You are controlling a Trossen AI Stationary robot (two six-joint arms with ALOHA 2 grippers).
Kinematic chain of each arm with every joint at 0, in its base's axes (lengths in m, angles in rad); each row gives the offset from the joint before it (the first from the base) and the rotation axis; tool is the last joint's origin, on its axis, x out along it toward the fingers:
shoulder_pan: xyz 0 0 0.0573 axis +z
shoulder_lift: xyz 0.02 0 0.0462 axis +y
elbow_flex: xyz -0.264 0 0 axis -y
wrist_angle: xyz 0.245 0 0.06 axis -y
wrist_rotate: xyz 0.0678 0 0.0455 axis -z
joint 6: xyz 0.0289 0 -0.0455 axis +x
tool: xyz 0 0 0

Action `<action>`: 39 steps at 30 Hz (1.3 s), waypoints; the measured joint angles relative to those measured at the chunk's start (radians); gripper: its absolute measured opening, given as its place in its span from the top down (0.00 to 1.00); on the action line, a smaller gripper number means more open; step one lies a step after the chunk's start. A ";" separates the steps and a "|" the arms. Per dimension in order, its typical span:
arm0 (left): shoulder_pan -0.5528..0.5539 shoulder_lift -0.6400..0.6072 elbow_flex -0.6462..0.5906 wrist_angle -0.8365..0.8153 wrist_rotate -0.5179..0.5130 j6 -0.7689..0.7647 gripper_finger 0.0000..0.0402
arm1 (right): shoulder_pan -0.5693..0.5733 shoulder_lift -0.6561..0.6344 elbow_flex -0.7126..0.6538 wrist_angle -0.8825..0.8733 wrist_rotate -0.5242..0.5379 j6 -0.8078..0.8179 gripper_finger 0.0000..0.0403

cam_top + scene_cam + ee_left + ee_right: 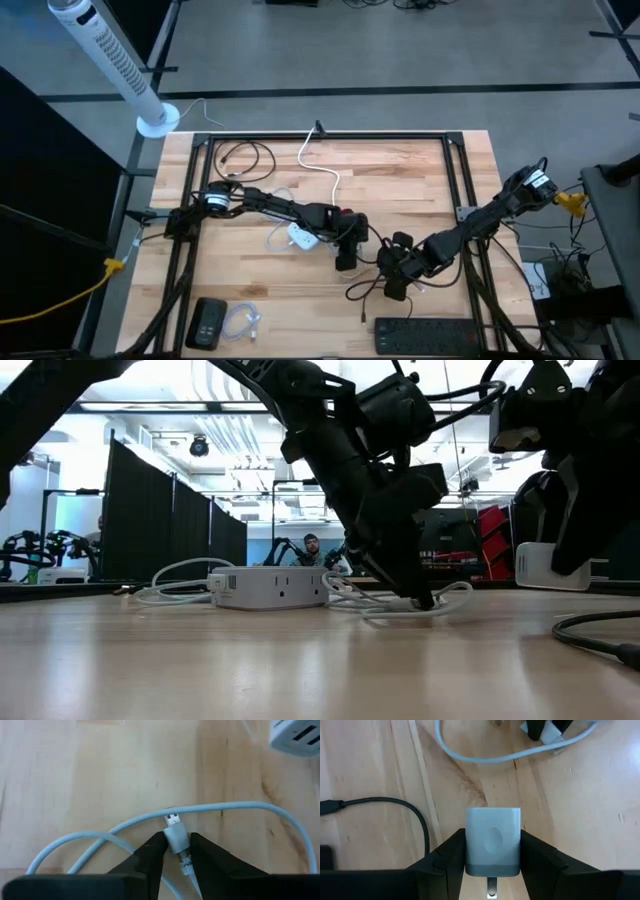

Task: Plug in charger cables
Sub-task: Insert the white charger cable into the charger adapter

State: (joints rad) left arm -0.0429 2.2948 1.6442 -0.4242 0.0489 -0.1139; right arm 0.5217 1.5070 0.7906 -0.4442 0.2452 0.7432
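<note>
A white charger cable (235,807) lies in loose loops on the wooden table, beside the white socket cube (303,238). Its small plug (174,822) points away from my left gripper (175,844), which is shut on it at the table's middle (345,255). My right gripper (492,834) is shut on a white charger block (492,840) just to the right (398,272). A black cable (395,807) curves on the table next to it. My left gripper pinches the plug's white housing (176,837) between its two fingers, slanting down from above and lying along the plug. The metal tip sticks out past the fingertips. The plug is down at the table, and the cable behind it is slack. My right gripper pinches the white charger block by its two opposite sides (470,845) between both fingers, slanting down from above. The block is lifted clear of the table (550,565). A metal part (491,887) shows at its end nearest the wrist.
A long black power strip (430,335) lies at the near edge on the right. More black cables (240,157) coil at the far left. A black device (207,322) and a coiled white cable (243,322) sit at the near left. The cube's thick white cord (322,165) runs to the far edge.
</note>
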 joint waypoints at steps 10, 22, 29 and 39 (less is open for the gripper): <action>0.001 -0.015 -0.001 -0.036 -0.040 0.071 0.96 | 0.015 0.000 0.000 0.000 0.027 0.006 0.64; -0.025 -0.117 -0.011 -0.302 -0.180 0.181 0.96 | 0.003 0.000 0.000 0.146 0.277 -0.130 0.64; -0.033 -0.120 -0.009 -0.224 -0.175 0.180 0.96 | -0.092 0.055 0.000 0.393 0.279 -0.276 0.64; -0.042 -0.156 -0.009 -0.221 -0.170 0.183 0.96 | -0.137 0.166 0.000 0.390 0.243 -0.256 0.64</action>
State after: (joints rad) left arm -0.0852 2.1384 1.6352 -0.6449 -0.1216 0.0695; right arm 0.3850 1.6731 0.7902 -0.0547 0.4882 0.4877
